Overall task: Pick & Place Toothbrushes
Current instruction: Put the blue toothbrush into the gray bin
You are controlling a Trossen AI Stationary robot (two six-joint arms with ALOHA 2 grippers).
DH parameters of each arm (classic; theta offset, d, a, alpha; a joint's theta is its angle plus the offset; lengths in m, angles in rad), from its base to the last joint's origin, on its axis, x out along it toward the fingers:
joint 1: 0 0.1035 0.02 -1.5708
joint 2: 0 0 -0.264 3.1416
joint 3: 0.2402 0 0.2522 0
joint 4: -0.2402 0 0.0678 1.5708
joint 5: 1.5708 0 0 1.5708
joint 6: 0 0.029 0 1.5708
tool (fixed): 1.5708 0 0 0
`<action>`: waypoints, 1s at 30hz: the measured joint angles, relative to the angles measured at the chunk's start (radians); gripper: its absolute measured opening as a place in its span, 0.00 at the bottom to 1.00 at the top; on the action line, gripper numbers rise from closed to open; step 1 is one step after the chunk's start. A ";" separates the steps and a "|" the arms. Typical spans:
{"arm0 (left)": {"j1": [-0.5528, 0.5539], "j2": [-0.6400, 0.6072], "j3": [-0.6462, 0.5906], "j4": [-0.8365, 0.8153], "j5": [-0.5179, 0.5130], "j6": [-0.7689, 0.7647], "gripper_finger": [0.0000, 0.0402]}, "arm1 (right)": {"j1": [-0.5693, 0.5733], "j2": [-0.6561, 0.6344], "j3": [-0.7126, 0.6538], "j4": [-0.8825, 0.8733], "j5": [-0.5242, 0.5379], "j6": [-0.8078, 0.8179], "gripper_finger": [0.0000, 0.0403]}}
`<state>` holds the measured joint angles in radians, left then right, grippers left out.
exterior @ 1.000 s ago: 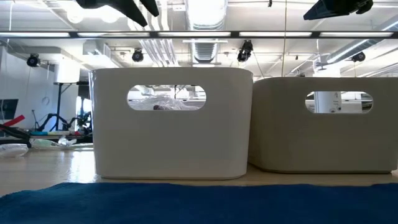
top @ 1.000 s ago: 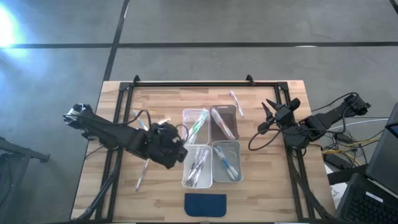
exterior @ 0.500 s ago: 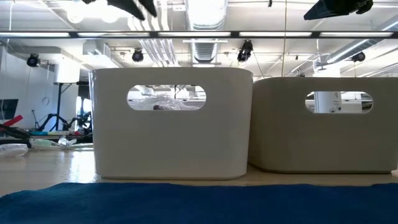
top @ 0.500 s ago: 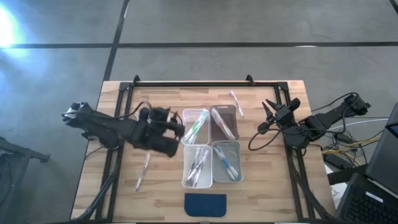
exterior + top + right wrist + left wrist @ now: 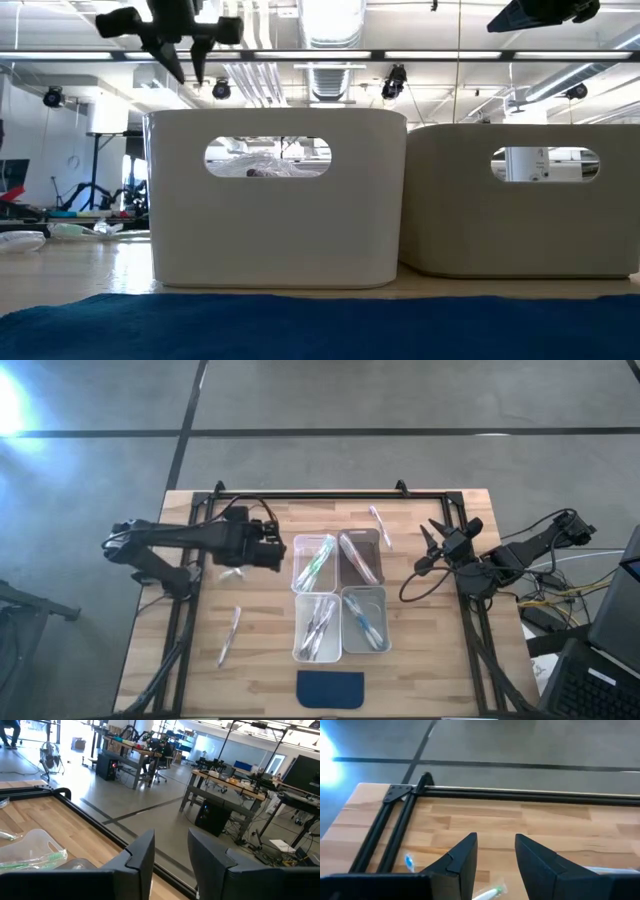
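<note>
Four bins (image 5: 340,597) mid-table already hold toothbrushes (image 5: 318,563). Strays left: near-left (image 5: 229,636), far side (image 5: 379,526), under left gripper. Left end effector (image 5: 281,553) beside far-left bin, released, empty. Right end effector (image 5: 433,535) waits right edge, released, empty.

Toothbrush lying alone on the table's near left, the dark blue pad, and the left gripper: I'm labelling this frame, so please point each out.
toothbrush (image 5: 229,636): high view, middle of its handle.
dark blue pad (image 5: 330,688): high view, its centre.
left gripper (image 5: 279,552): high view, midway between its fingertips.
</note>
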<state>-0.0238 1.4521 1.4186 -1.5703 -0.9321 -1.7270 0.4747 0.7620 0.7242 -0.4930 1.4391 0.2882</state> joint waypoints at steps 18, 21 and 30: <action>0.302 0.000 -0.318 0.039 0.368 0.000 0.34 | 0.000 0.000 -0.001 0.000 0.000 0.018 0.40; 0.331 0.000 -0.396 0.120 0.435 0.052 0.34 | 0.000 0.000 -0.001 0.000 0.000 0.018 0.42; 0.435 0.005 -0.489 0.305 0.678 1.068 0.34 | -0.001 0.000 -0.001 0.000 0.000 0.018 0.44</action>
<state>0.4116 1.4570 0.9301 -1.2651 -0.2538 -0.6587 0.4735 0.7620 0.7235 -0.4931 1.4391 0.3065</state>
